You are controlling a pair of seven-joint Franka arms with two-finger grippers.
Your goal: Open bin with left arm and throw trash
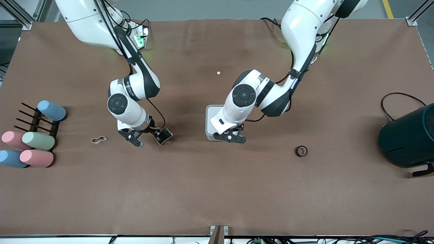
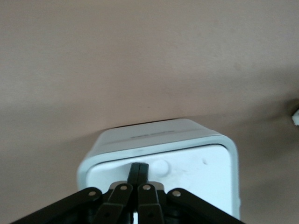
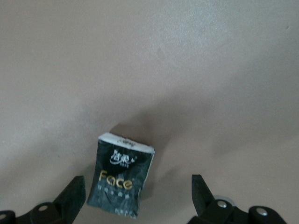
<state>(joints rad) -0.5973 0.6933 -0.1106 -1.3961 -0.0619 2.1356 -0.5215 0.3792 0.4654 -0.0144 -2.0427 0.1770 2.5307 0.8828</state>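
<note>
Left pincer (image 2: 138, 169) clenched on the white bin (image 2: 210, 172) lid, poised to lift it.
Beside the bin, toward the right arm's end of the worktop (image 1: 217, 189), the right pincer (image 3: 138, 191) hangs released over the black wrapper (image 3: 120, 181), which lies between its fingers, seemingly ready for pickup.

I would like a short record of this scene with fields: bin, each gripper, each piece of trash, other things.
bin: white, mid-table, lid down
left gripper: jaws shut, tips on the bin's lid
right gripper: jaws open, over the wrapper
wrapper: black, lies on the table between the open jaws
tape ring: on the table, toward the left arm's end, nearer the front camera than the bin
band loop: on the table, toward the right arm's end
other: pastel cylinders by a rack; dark teal container
</note>
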